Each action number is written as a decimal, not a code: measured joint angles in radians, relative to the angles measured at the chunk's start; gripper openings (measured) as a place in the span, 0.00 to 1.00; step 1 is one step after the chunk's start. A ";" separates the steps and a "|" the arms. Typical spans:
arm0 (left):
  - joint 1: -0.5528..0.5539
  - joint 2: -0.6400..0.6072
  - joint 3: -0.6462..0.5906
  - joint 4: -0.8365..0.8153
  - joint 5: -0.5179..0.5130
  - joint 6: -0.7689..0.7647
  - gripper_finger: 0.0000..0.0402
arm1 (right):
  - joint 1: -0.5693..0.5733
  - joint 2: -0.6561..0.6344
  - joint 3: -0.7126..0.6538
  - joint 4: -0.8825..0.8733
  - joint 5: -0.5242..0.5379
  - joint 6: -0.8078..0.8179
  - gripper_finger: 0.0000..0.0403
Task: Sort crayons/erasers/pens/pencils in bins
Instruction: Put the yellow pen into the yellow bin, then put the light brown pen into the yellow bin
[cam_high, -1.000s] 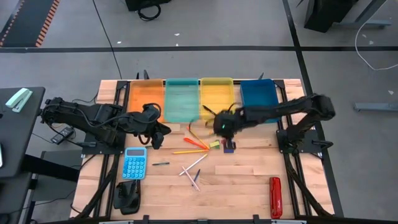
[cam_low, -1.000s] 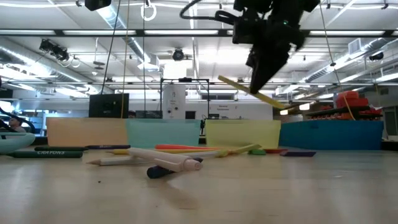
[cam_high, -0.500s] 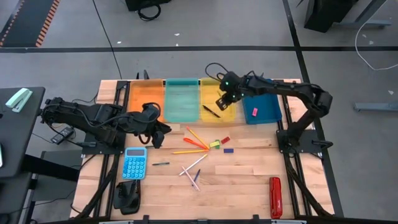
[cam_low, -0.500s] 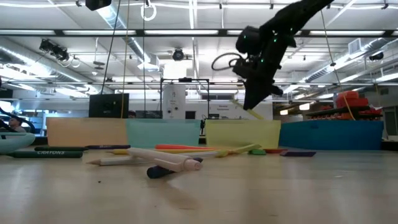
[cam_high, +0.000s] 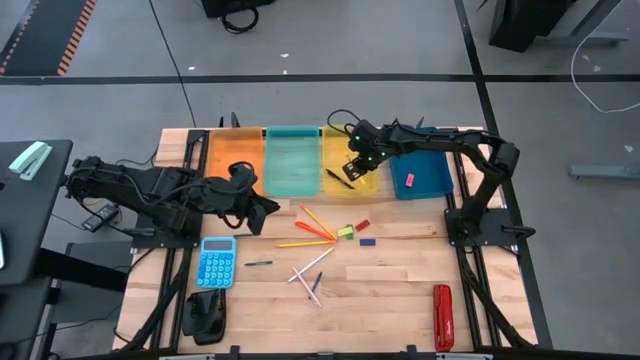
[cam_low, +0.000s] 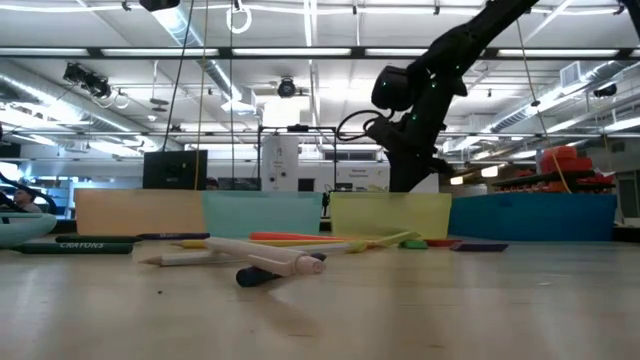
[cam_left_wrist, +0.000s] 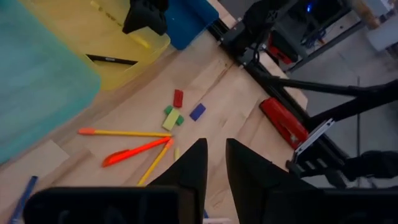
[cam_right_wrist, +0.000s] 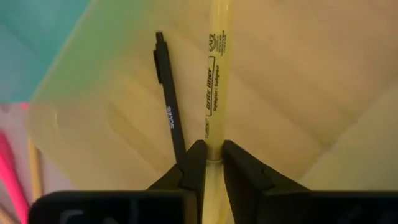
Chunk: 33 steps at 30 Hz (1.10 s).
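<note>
Four bins (cam_high: 349, 132), one black pen (cam_right_wrist: 169, 115), right end effector (cam_right_wrist: 210, 163) gripping yellow highlighter (cam_right_wrist: 215, 74)

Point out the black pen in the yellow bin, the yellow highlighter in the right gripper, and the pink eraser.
black pen (cam_right_wrist: 169, 119): right wrist view, mid-barrel.
yellow highlighter (cam_right_wrist: 215, 87): right wrist view, printed barrel.
pink eraser (cam_high: 409, 180): high view, its top, inside the dark blue bin.

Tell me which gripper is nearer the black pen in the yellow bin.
Right. The right gripper hangs over the yellow bin, right beside the black pen; the left gripper hovers high over the table, near the teal bin.
</note>
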 joint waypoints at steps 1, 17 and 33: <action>-0.001 0.000 0.000 0.005 0.000 -0.003 0.16 | 0.000 -0.009 0.000 0.003 0.006 0.010 0.17; -0.001 -0.003 0.000 0.199 0.024 0.136 0.15 | 0.044 -0.115 0.000 0.012 -0.034 0.130 0.47; 0.016 0.008 0.000 0.139 0.232 0.669 0.14 | 0.510 -0.371 0.000 -0.130 0.220 0.422 0.46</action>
